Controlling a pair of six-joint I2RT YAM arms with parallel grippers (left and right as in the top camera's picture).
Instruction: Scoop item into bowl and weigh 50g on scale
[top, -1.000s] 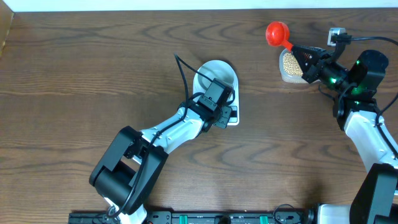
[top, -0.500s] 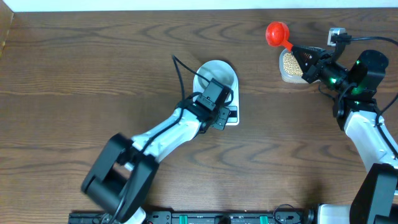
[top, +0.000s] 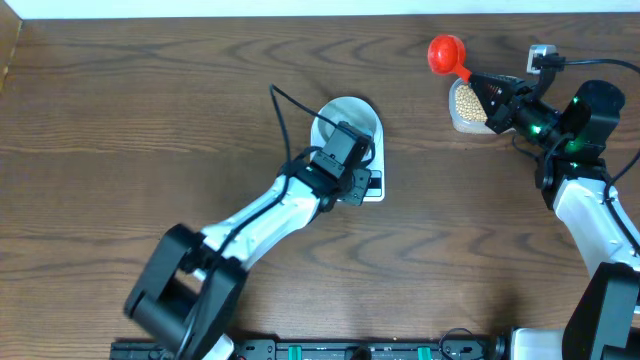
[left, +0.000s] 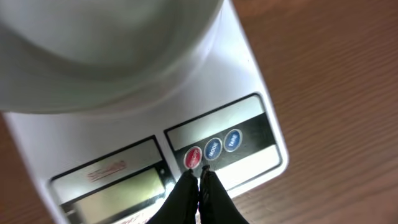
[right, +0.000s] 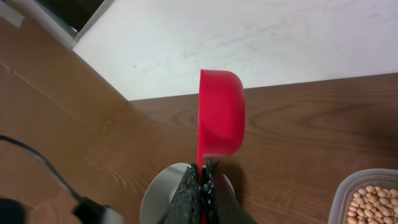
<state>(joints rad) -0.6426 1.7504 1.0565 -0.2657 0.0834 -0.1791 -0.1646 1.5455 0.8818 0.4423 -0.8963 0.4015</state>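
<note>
Now the left end effector (left: 199, 177), pinched closed, empty, sits at the scale's (left: 261, 130) buttons (left: 212, 149); drifting sideways could press the wrong one. The right end effector (right: 200, 182) clamps the scoop (right: 221, 112).

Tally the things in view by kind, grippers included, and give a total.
Bowl: 1
Scale: 1
Red scoop: 1
Clear tub of beans: 1
Grippers: 2, left gripper and right gripper
Total: 6
</note>
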